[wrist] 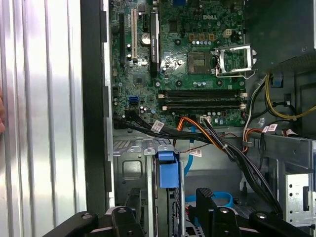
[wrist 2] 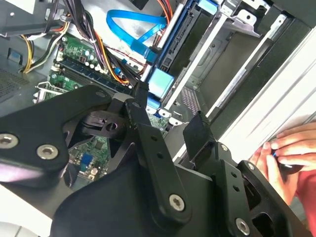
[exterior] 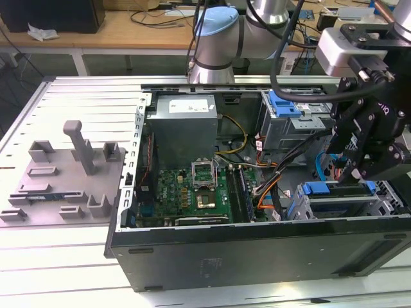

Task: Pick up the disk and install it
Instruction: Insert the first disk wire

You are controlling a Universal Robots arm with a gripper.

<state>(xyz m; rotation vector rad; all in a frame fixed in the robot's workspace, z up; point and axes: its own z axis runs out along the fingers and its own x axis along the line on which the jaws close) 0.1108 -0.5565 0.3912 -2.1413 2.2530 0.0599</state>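
Observation:
The disk (exterior: 321, 190) stands edge-on in a slot of the metal drive bay at the case's front corner, on the exterior view's right. The blue end tab of its carrier (wrist: 168, 170) faces up, and most of the drive is hidden down in the slot. My gripper (exterior: 352, 174) hovers right above it, open. In the first wrist view the gripper (wrist: 170, 210) has one black fingertip (wrist: 133, 205) on each side of the blue tab, with a gap on both sides. The second wrist view shows the same tab (wrist 2: 160, 81) just beyond the gripper (wrist 2: 170, 116).
The open computer case (exterior: 257, 247) lies on a ribbed metal table (exterior: 58, 276). Inside are the green motherboard (exterior: 192, 192), a grey power supply (exterior: 186, 119), cable bundles (wrist: 232, 153) and a second blue carrier (exterior: 282, 102). A grey fixture (exterior: 70, 173) sits outside it. A person's hand (wrist 2: 286, 153) rests by the case.

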